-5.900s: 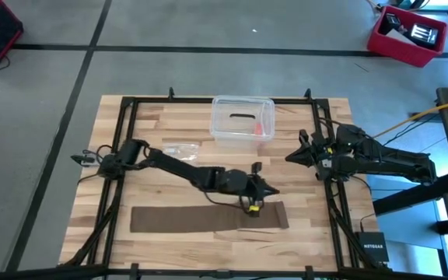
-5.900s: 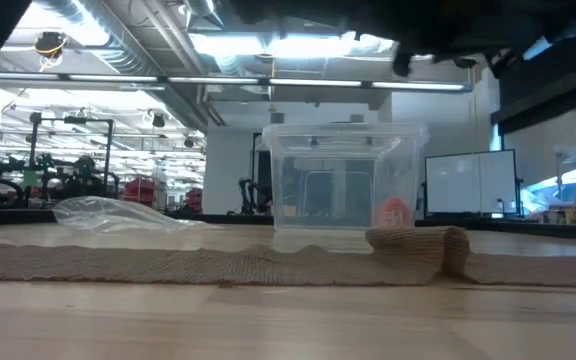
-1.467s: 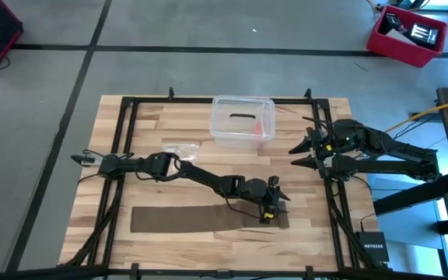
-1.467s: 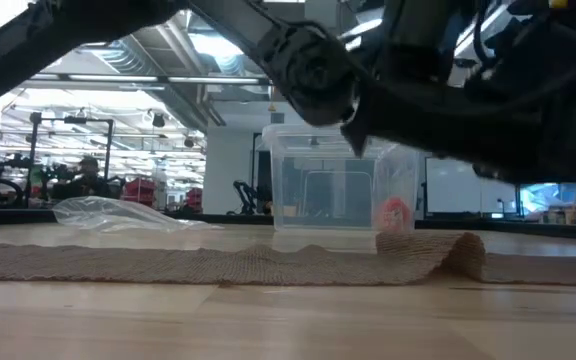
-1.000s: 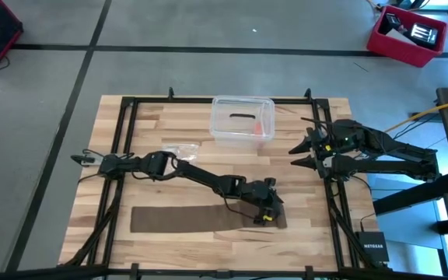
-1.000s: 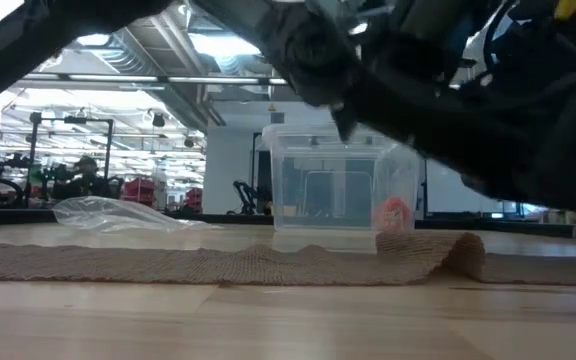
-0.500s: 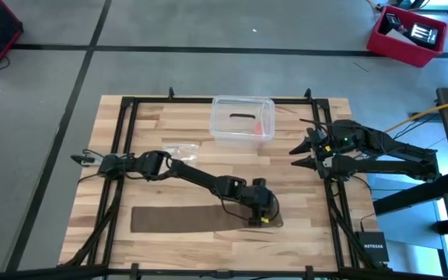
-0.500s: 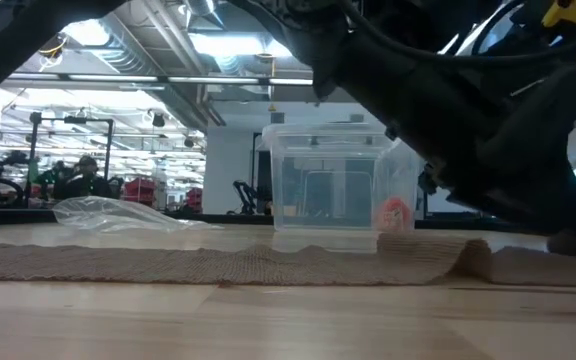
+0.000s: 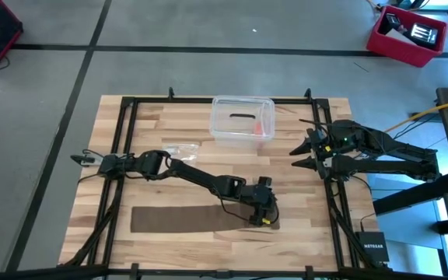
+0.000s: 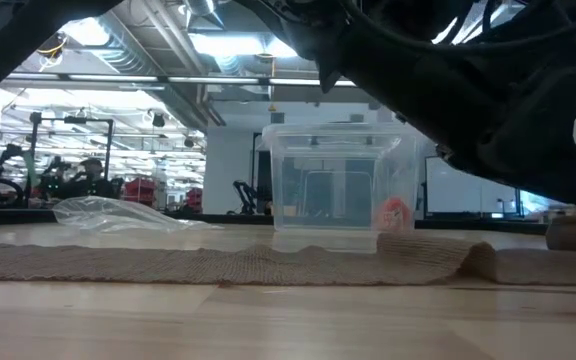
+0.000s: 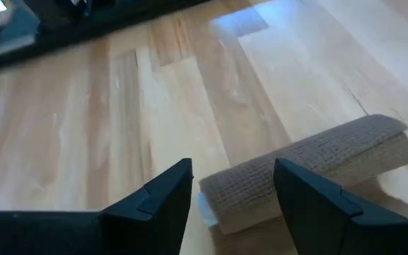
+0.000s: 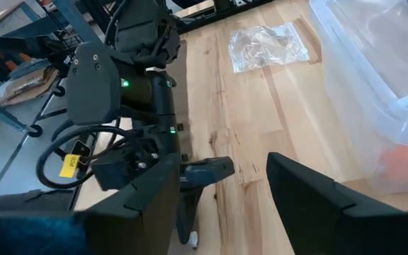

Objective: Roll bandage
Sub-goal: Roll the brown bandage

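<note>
Left gripper (image 11: pixel 232 195) — short of bandage (image 11: pixel 310 170) roll.

clear plastic box (image 9: pixel 243 119) | clear bag (image 9: pixel 180 148) | red bin (image 9: pixel 408 33)

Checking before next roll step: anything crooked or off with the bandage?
The bandage has a raised fold, and its rolled end sits skewed to the open left gripper. Right gripper waits, open.
</note>
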`<state>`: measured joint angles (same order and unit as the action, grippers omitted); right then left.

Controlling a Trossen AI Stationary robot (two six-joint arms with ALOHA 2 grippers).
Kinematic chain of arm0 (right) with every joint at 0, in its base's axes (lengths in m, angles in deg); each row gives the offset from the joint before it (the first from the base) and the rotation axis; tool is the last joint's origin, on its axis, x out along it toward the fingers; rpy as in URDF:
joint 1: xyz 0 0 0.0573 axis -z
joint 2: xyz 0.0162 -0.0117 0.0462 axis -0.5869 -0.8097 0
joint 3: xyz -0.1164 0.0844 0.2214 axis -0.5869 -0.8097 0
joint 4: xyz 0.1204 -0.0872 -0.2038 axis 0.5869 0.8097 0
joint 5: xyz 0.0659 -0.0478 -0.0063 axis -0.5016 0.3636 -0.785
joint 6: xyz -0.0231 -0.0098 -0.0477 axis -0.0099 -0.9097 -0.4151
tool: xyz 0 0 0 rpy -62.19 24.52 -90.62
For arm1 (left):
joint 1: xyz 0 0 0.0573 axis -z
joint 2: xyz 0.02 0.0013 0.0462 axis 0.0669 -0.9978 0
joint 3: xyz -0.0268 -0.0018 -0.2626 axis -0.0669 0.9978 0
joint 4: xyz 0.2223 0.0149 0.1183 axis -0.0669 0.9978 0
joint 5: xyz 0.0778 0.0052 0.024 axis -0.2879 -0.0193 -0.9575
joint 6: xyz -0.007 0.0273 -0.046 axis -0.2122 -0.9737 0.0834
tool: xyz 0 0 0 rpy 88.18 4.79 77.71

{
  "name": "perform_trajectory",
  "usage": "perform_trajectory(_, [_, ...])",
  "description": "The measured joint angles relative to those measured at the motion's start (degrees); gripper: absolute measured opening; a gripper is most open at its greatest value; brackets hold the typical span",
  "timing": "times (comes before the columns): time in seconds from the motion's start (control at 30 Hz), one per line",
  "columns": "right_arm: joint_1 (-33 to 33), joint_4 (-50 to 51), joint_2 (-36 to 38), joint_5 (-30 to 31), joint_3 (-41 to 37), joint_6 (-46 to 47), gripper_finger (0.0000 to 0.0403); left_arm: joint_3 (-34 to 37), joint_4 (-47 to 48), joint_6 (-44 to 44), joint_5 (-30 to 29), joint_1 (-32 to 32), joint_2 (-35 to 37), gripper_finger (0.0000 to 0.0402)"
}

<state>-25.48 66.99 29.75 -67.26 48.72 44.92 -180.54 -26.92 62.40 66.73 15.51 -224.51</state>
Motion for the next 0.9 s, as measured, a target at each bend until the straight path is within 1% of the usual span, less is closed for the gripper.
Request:
perform_trajectory(0.03, [0.0, -0.02, 0.0, -0.55, 0.0, 0.2, 0.0216, 0.0, 0.44, 1.76, 0.93, -0.34, 0.0, 0.0191])
perform_trajectory(0.13, [0.0, 0.12, 0.0, -1.29, 0.0, 0.45, 0.0216, 0.0, 0.95, 7.51, 7.61, -1.86, 0.01, 0.0191])
perform_trajectory(0.2, [0.0, 0.85, 0.02, -1.4, 0.0, 0.72, 0.0216, 0.03, 4.28, 9.16, 9.02, -2.47, 0.88, 0.0191])
perform_trajectory(0.3, [0.0, 1.82, 0.0, -1.23, 0.0, 0.55, 0.0216, 0.04, 9.37, 10.36, 8.97, -2.49, 3.1, 0.0191])
perform_trajectory(0.37, [0.0, 1.84, 0.02, -1.23, 0.0, 0.31, 0.0216, -0.19, 11.15, 12.18, 9.06, -2.0, 3.67, 0.0191])
perform_trajectory(0.5, [0.0, 1.78, 0.02, -1.21, 0.0, -0.15, 0.0216, 1.16, 13.36, 14.21, 8.81, -0.45, 1.81, 0.0191])
perform_trajectory(0.57, [0.0, 1.76, 0.01, -1.17, 0.0, -0.47, 0.0216, 2.17, 13.03, 15.23, 7.42, 0.41, 1.49, 0.0191])
perform_trajectory(0.67, [0.0, 1.85, 0.0, -1.16, 0.0, -1.18, 0.0216, 2.84, 15.01, 16.23, 4.15, 1.52, 1.63, 0.0191])
perform_trajectory(0.73, [0.0, 2.04, 0.0, -1.21, -0.02, -1.41, 0.0216, 2.65, 18.21, 17.47, 2.65, 2.31, 1.77, 0.0191])
perform_trajectory(0.9, [0.0, 2.3, 0.02, -1.22, -0.02, -1.74, 0.0216, 1.99, 26.77, 20.43, 1.74, 4.41, 2.97, 0.0191])
